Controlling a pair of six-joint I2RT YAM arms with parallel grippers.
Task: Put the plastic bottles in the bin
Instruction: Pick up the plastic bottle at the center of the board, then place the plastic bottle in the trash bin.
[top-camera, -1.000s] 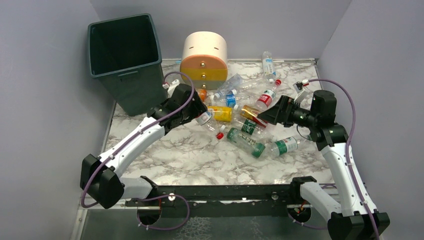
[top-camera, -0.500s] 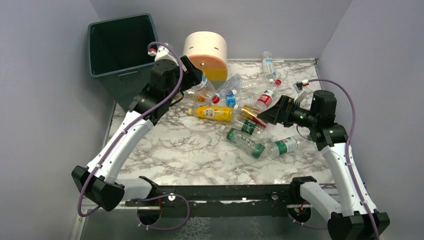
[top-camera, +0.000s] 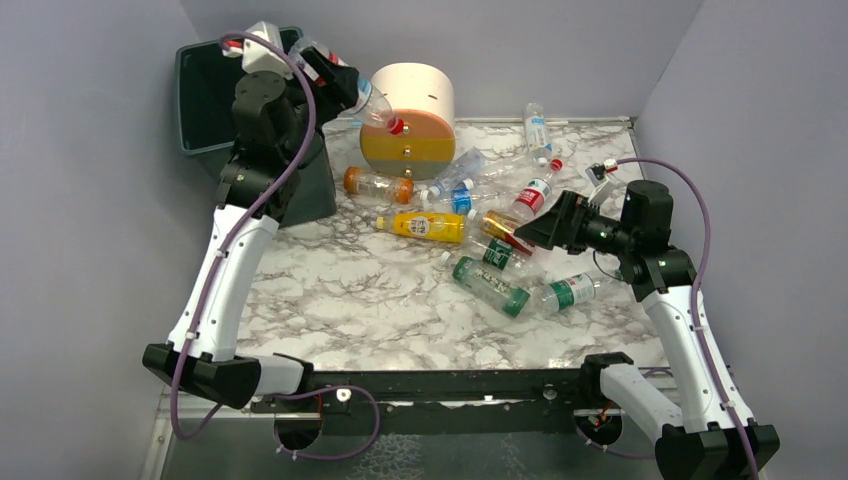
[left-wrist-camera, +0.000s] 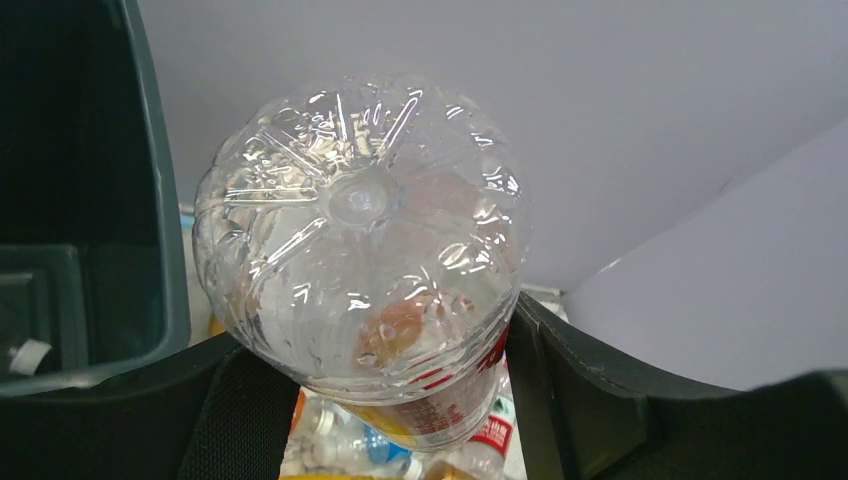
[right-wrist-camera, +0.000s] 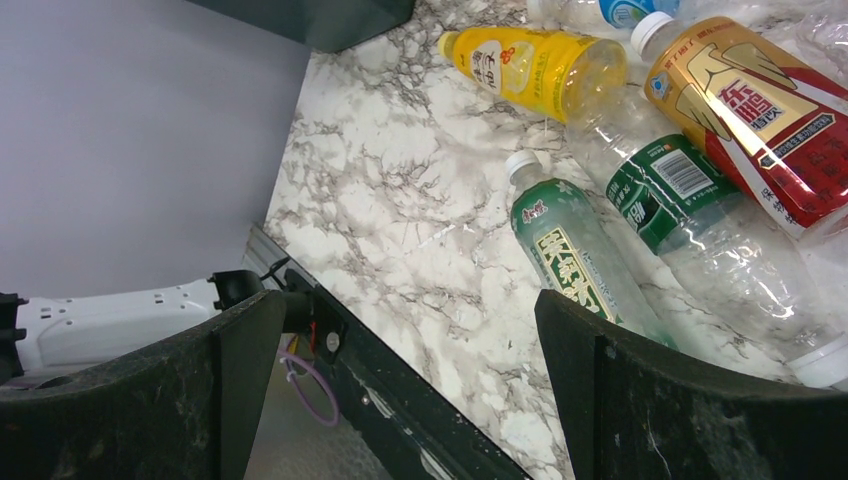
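My left gripper (top-camera: 338, 85) is raised beside the right rim of the dark green bin (top-camera: 205, 100) and is shut on a clear bottle (top-camera: 370, 102) with a red cap and red label. In the left wrist view the clear bottle's (left-wrist-camera: 360, 240) base fills the space between the fingers (left-wrist-camera: 570, 380), with the bin (left-wrist-camera: 160, 210) at the left. Several bottles lie in the middle of the table: orange (top-camera: 375, 184), yellow (top-camera: 428, 226), green (top-camera: 490, 283). My right gripper (top-camera: 540, 228) hangs open over them, its jaws (right-wrist-camera: 410, 320) holding nothing.
A round cream, orange and yellow drawer unit (top-camera: 408, 120) stands just right of the held bottle. Below the right gripper lie a yellow bottle (right-wrist-camera: 540, 70), a green one (right-wrist-camera: 575, 260) and a gold-red one (right-wrist-camera: 760, 110). Grey walls enclose the marble table (top-camera: 340, 300).
The left arm has lifted the clear bottle off the table and swung it up and back to the bin's right rim. The right arm has not moved.
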